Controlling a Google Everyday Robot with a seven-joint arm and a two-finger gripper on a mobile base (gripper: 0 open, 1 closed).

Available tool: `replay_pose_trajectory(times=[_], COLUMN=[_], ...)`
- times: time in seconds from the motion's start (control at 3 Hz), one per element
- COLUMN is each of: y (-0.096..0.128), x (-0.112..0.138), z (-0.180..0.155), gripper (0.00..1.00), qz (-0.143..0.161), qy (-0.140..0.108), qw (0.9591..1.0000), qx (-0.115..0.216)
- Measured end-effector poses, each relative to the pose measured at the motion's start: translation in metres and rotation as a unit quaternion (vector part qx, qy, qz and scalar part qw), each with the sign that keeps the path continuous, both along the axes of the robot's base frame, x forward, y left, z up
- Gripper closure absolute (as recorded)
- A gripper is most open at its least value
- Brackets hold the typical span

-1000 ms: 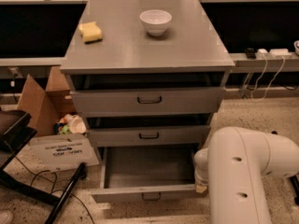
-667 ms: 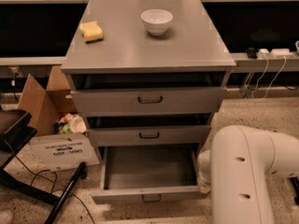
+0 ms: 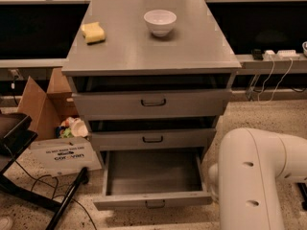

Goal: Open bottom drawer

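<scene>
The grey cabinet (image 3: pixel 153 47) has three drawers. The bottom drawer (image 3: pixel 152 172) stands pulled out towards me, its plain grey tray empty, and its narrow front panel (image 3: pixel 120 202) carries a small dark loop handle (image 3: pixel 155 204). The middle drawer (image 3: pixel 152 139) and the top drawer (image 3: pixel 153 103) stand slightly out. My white arm (image 3: pixel 254 181) fills the lower right, just right of the open drawer. My gripper shows only in part, just left of the arm; the rest is hidden behind the arm.
A white bowl (image 3: pixel 160 21) and a yellow sponge (image 3: pixel 93 32) sit on the cabinet top. A cardboard box (image 3: pixel 41 104) with a white printed side (image 3: pixel 62 153) and a black stand (image 3: pixel 29 190) are on the floor to the left. Cables (image 3: pixel 273 75) hang at the right.
My arm has shifted slightly to the right, away from the drawer's side. The bottom drawer stays pulled out as before.
</scene>
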State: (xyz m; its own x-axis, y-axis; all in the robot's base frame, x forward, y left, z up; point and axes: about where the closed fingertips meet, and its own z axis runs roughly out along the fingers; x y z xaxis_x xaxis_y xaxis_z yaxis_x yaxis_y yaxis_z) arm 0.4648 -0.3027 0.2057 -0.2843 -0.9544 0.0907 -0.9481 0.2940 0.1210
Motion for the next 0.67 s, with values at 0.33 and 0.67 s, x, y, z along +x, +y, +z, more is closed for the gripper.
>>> replay_pose_trajectory(times=[0.33,0.67], y=[0.002,0.032], x=[-0.048,-0.028], z=[-0.006,0.012], gripper=[0.81,0.50], qz=[-0.016,0.019], qy=[0.038,-0.005], qw=[0.9991,0.9997], qx=[-0.005,0.015])
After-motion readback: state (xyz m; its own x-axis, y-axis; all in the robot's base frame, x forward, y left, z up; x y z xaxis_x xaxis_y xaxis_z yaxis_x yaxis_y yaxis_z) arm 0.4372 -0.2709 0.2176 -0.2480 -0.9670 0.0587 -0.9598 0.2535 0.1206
